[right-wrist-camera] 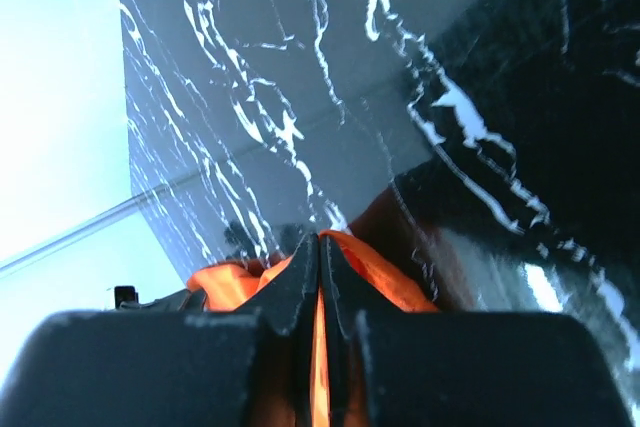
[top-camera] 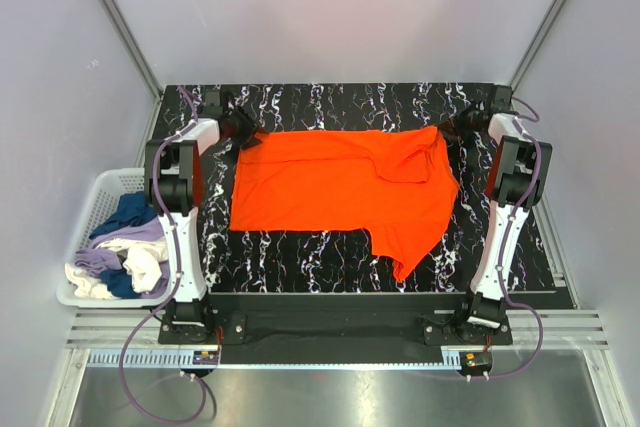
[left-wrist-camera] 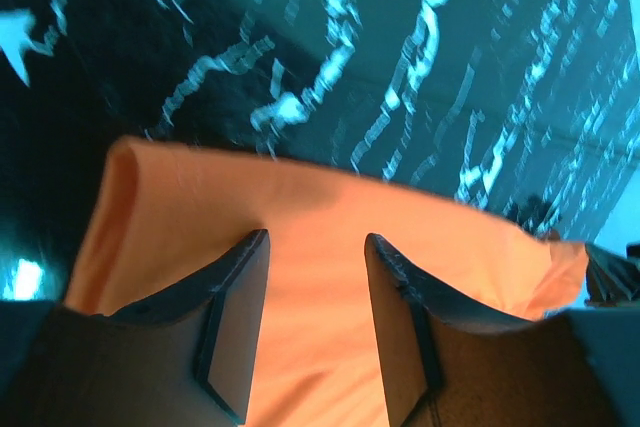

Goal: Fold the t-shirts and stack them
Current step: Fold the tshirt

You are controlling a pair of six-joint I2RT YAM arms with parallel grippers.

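Orange soft cloth, a corner of the bright orange short-sleeved t-shirt (top-camera: pixel 340 192), is pinched between the pressed-together fingers of the right hand (right-wrist-camera: pixel 319 247). The left hand (left-wrist-camera: pixel 316 242) is held spread, with the shirt's edge seen under the gap between its fingers. Beyond both hands the black white-veined marble counter (top-camera: pixel 300 105) is seen.

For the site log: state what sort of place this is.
Probably a robot lab test cell: plain white panel walls, left arm and right arm bolted to a marbled table, a basket of t-shirts beside it.
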